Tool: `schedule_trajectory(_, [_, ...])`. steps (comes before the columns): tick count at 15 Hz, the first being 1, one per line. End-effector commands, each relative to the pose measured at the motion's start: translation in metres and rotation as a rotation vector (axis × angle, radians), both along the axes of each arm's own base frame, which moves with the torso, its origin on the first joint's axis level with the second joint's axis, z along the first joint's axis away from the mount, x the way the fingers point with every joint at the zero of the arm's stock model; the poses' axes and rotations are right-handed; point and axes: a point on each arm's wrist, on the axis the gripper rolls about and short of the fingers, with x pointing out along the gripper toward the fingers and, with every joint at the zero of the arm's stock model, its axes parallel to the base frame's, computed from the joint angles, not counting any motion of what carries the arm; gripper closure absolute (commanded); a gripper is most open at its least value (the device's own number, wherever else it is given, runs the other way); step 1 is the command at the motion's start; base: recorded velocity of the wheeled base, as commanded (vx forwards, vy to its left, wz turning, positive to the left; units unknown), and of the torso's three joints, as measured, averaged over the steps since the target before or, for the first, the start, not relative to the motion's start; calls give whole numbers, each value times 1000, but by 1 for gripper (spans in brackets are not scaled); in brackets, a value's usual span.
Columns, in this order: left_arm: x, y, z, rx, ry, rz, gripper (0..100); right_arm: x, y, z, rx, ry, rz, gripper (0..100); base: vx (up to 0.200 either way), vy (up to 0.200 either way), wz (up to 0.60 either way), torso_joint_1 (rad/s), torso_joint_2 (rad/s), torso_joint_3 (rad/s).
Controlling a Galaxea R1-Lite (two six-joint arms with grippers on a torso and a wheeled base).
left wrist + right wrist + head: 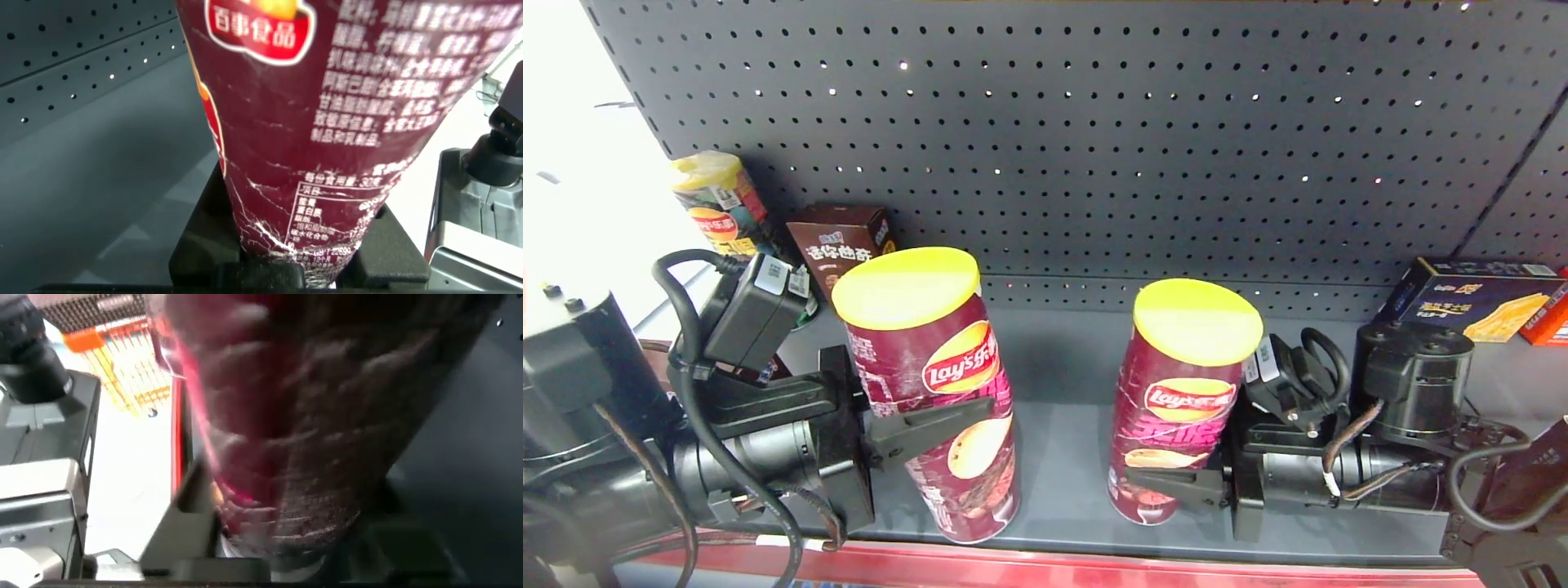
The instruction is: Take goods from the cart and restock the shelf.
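Two maroon chip cans with yellow lids are on the grey shelf (1062, 457). My left gripper (956, 412) is shut on the left can (931, 359) around its middle; this can leans a little, with its base near the shelf's front edge. In the left wrist view the left can (327, 122) rises from between the jaws. My right gripper (1156, 478) is opening around the lower part of the right can (1188, 392), which stands nearly upright. The right can (327, 416) looms close in the right wrist view. On each gripper the far finger is hidden behind its can.
A perforated back wall (1094, 122) closes the shelf. At the back left stand another yellow-lidded can (719, 204) and a brown box (845, 245). A blue box (1470, 298) and an orange box (1552, 318) lie at the right. A red strip (1094, 567) runs along the shelf's front.
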Motion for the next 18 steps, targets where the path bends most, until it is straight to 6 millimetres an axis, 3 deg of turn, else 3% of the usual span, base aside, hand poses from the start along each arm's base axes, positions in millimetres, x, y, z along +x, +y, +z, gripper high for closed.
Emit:
schedule_trajectory(1, [0, 0, 0, 1, 1, 0, 100, -1, -1, -4, -11, 9, -1, 0, 0, 0, 0, 0, 0, 0])
schedule_trajectory(4, [0, 0, 0, 0, 1, 0, 100, -8, -15, 2, 0, -10, -30, 0, 0, 0, 0, 0, 0, 0])
schedule_trajectory(10, [0, 0, -1, 2, -1, 0, 100, -48, -60, 33, 63, -118, -141, 0, 0, 0, 0, 0, 0, 0])
schedule_trajectory(14, [-1, 1, -2, 4, -1, -2, 100, -89, -102, 62, 146, -224, -340, 0, 0, 0, 0, 0, 0, 0])
schedule_trajectory(15, [-1, 1, -2, 4, -1, -2, 100, -90, -103, 62, 147, -224, -346, 0, 0, 0, 0, 0, 0, 0])
schedule_trajectory(16, [-1, 1, -2, 5, -2, 0, 100, -113, -115, 73, 196, -245, -501, 0, 0, 0, 0, 0, 0, 0])
schedule_trajectory(18, [-2, 1, 0, 1, -12, 0, 100, -143, -130, 76, 226, -266, -693, 0, 0, 0, 0, 0, 0, 0])
